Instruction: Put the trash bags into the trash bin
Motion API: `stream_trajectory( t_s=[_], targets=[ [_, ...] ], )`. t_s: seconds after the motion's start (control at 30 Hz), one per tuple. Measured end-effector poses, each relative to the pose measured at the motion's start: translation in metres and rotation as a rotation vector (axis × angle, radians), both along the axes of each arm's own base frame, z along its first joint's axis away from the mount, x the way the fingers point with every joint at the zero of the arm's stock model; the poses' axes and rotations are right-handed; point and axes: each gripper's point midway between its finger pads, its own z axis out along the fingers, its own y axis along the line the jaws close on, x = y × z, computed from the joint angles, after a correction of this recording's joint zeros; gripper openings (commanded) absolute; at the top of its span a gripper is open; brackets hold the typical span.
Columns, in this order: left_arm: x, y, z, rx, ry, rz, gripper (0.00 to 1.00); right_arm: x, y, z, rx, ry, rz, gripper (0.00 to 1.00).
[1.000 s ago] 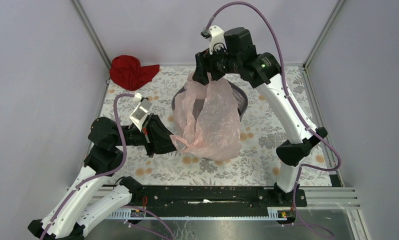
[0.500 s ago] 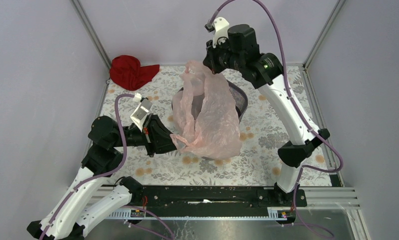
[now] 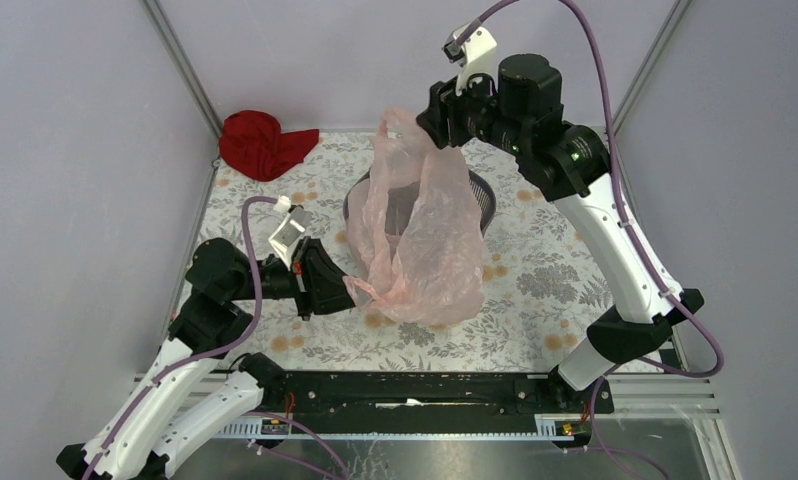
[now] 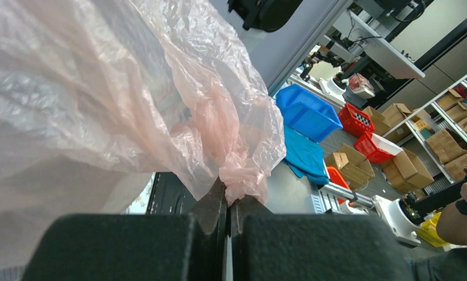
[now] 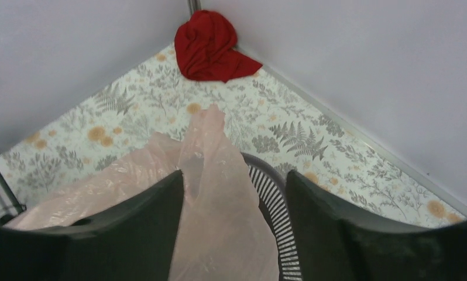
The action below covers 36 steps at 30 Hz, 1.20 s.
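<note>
The pale pink trash bag drapes over the near side of the dark grey mesh trash bin and rises to a peak by my right gripper. My left gripper is shut on the bag's lower left corner; in the left wrist view the jaws pinch a bunched bit of film. My right gripper is high over the bin's far side. Its fingers stand wide apart with the bag's top between them and the bin's rim below. I cannot tell whether the film touches a finger.
A red cloth lies in the far left corner of the flowered mat, also in the right wrist view. Grey walls enclose the left, back and right sides. A black rail runs along the near edge.
My right gripper has risen and moved right and back, and the bag's top has stretched upward with it. My left gripper has moved slightly down, still pinching the bag's corner.
</note>
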Motion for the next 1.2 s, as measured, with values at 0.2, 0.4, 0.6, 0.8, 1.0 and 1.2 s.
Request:
stream_trajectory(
  t_s=[0.2,0.4,0.6,0.8,1.0,1.2],
  targets=[
    [-0.002,0.001,-0.021,0.024,0.044,0.000,0.00,0.005,0.015,-0.025,-0.051,0.029,0.067,0.97],
    [-0.003,0.002,-0.036,0.040,0.069,0.000,0.00,0.019,0.023,-0.047,-0.140,0.026,0.097,0.98],
    [-0.002,0.001,-0.043,0.050,0.084,0.000,0.00,0.037,0.025,-0.062,-0.253,-0.010,0.104,0.97],
    [-0.005,0.003,-0.042,0.045,0.078,0.000,0.00,0.035,0.037,-0.071,-0.292,-0.014,0.201,0.88],
    [-0.005,0.003,-0.042,0.044,0.082,0.003,0.00,0.020,0.060,-0.100,-0.269,0.095,0.351,0.40],
    [-0.003,0.003,-0.042,0.046,0.086,0.011,0.00,0.013,0.063,-0.121,-0.273,0.181,0.377,0.00]
  ],
)
